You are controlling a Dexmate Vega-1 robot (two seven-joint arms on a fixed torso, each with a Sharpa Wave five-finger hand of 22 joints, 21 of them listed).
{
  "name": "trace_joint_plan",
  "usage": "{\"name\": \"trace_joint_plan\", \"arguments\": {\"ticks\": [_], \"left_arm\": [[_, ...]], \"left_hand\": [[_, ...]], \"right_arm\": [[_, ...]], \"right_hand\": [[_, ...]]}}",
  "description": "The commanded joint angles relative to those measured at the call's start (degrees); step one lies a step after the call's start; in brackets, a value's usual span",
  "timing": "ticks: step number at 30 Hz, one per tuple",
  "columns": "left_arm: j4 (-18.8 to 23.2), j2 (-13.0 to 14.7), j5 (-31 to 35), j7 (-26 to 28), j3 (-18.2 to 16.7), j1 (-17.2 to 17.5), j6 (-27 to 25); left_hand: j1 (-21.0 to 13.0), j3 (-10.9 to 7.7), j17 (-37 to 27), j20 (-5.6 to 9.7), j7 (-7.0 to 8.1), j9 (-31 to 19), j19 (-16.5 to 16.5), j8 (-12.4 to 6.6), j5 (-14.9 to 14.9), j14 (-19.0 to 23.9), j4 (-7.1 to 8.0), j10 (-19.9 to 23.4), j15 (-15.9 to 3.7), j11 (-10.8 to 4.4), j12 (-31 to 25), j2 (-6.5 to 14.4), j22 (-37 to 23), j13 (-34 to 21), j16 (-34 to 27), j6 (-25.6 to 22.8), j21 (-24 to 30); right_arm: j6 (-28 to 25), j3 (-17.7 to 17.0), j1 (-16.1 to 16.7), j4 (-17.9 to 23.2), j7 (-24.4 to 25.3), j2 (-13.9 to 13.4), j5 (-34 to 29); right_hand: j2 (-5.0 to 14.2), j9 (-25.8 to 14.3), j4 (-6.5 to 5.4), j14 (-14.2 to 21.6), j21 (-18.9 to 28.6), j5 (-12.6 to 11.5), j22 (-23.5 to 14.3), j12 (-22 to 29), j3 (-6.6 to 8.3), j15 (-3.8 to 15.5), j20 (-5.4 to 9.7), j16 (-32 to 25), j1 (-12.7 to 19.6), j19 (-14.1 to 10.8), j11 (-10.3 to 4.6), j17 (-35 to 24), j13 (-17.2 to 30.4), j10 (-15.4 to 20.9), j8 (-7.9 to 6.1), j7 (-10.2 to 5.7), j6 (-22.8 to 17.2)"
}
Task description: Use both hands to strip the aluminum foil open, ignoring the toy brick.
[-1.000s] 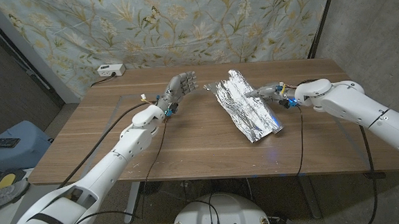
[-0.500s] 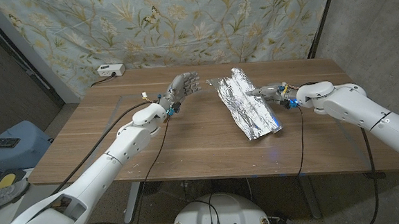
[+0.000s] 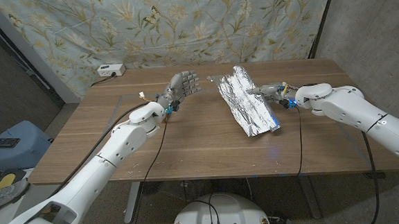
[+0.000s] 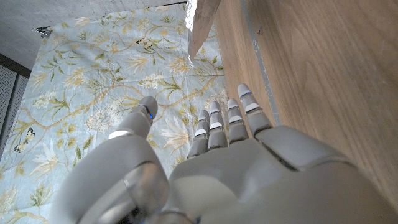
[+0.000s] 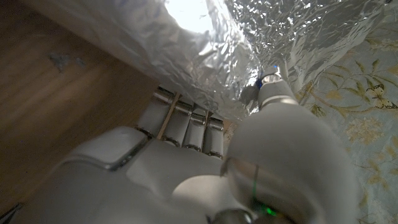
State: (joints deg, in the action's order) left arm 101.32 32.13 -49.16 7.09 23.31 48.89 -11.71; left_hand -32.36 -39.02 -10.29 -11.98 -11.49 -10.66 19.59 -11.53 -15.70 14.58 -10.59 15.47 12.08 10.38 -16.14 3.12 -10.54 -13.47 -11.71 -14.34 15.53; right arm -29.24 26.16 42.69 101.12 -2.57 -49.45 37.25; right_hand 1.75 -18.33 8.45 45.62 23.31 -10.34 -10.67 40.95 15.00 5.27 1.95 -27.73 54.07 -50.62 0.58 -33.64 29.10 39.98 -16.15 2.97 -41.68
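The aluminum foil (image 3: 246,100) lies on the right half of the desk (image 3: 187,144). Its long axis runs from the far left to the near right, and its far end is raised off the surface. The right hand (image 3: 271,92) is at the foil's right edge. In the right wrist view its fingers (image 5: 186,121) reach under the crinkled sheet and its thumb lies over it, gripping the foil (image 5: 249,43). The left hand (image 3: 180,87) hovers to the left of the foil, apart from it, fingers extended and holding nothing.
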Motion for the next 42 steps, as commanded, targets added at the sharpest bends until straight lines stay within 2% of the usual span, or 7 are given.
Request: {"name": "trace_joint_plan", "arguments": {"ticks": [1,4,5,8,11,19,42], "left_arm": [[6.28,1.59,-8.82,4.87,-2.85,0.70,-8.30],[6.87,1.75,-12.04,5.00,-3.40,0.33,-10.38],[6.88,1.84,-12.22,5.06,-3.35,0.28,-10.41],[6.66,1.67,-14.52,5.33,-3.44,-0.38,-11.80],[6.20,1.25,-16.29,6.34,-3.45,-0.91,-12.75],[4.84,-0.24,-20.03,8.52,-2.78,-2.06,-14.44],[-1.69,-3.31,-24.45,9.74,1.27,-8.49,-20.49]], "left_hand": [[-1.20,0.71,-0.13,-0.09,-0.52,0.02,1.03,-0.01,-0.43,0.80,0.07,0.23,0.09,1.04,-0.16,-0.33,-0.16,-0.22,0.03,0.12,0.18],[-2.84,1.75,-0.25,-0.19,-0.54,-0.03,1.85,0.07,-0.80,1.37,0.26,0.52,0.29,1.74,-0.10,-1.12,-0.27,-0.43,0.10,0.29,0.18],[-4.60,3.52,-0.41,-0.23,-0.54,-0.06,2.63,0.17,-1.39,1.88,0.73,0.57,0.44,1.61,0.18,-1.86,-0.38,-0.73,0.21,0.34,0.04],[-11.40,17.05,-0.42,-0.26,-0.56,-0.19,4.15,0.39,-4.59,2.80,1.79,1.46,0.58,1.96,1.65,0.77,-0.71,-4.31,0.63,-0.51,-2.02],[-13.37,19.99,-0.42,-0.20,-0.58,-0.30,6.62,0.11,-5.29,5.16,1.82,3.26,0.46,1.90,1.36,1.11,-0.83,-5.27,0.40,-1.75,-1.28],[-17.91,17.69,-1.06,0.67,-0.86,-1.07,17.65,-0.93,-6.67,15.97,1.23,9.83,-1.24,0.56,-2.25,1.26,-0.41,-7.80,-1.38,-8.30,2.39],[-19.75,16.39,-2.28,1.26,-0.93,-1.44,21.29,-0.65,-6.97,19.54,1.12,10.75,-2.29,0.65,-3.75,1.29,-0.11,-9.39,-2.33,-9.78,3.08]], "right_arm": [[-0.06,0.27,-0.36,-0.93,2.92,1.49,0.27],[-0.61,0.22,-0.35,-0.65,4.33,1.77,0.07],[-0.65,0.23,-0.36,-0.63,4.40,1.78,0.09],[-0.71,0.21,-0.32,-0.35,4.95,1.75,-0.13],[-0.90,0.20,-0.24,0.09,5.68,1.64,-0.47],[-0.27,-0.29,0.45,0.44,6.13,1.36,-0.38],[-0.07,-0.49,0.94,1.10,6.26,0.68,-0.49]], "right_hand": [[0.35,-0.29,0.21,0.74,0.33,0.10,-0.19,0.56,-0.20,1.25,0.30,-0.24,0.65,-0.52,-0.18,-0.08,0.27,0.52,-0.54,0.02,-0.64],[0.35,-0.34,0.27,0.62,0.35,0.09,-0.19,0.61,-0.22,1.23,0.30,-0.22,0.79,-0.53,-0.11,-0.17,0.31,0.54,-0.55,0.03,-0.71],[0.35,-0.36,0.27,0.73,0.36,0.08,-0.19,0.62,-0.23,1.28,0.31,-0.21,0.80,-0.55,-0.16,-0.13,0.31,0.54,-0.54,0.06,-0.68],[0.30,-0.44,0.32,0.70,0.42,0.07,-0.19,0.65,-0.30,1.30,0.27,-0.17,0.94,-0.62,-0.22,-0.17,0.34,0.51,-0.55,0.07,-0.77],[0.30,-0.48,0.29,0.85,0.44,0.07,-0.19,0.66,-0.36,1.12,0.28,-0.12,0.93,-0.62,-0.16,-0.10,0.33,0.49,-0.52,0.06,-0.77],[0.34,-0.58,0.29,0.88,0.49,0.04,-0.19,0.73,-0.48,1.15,0.30,0.00,1.09,-0.62,-0.07,-0.09,0.42,0.40,-0.45,-0.10,-0.79],[0.45,-0.86,0.23,0.96,0.57,0.04,-0.18,0.86,-0.96,1.19,0.27,0.28,1.43,-0.44,-0.19,-0.14,0.37,0.41,-0.22,-0.22,-0.83]]}}
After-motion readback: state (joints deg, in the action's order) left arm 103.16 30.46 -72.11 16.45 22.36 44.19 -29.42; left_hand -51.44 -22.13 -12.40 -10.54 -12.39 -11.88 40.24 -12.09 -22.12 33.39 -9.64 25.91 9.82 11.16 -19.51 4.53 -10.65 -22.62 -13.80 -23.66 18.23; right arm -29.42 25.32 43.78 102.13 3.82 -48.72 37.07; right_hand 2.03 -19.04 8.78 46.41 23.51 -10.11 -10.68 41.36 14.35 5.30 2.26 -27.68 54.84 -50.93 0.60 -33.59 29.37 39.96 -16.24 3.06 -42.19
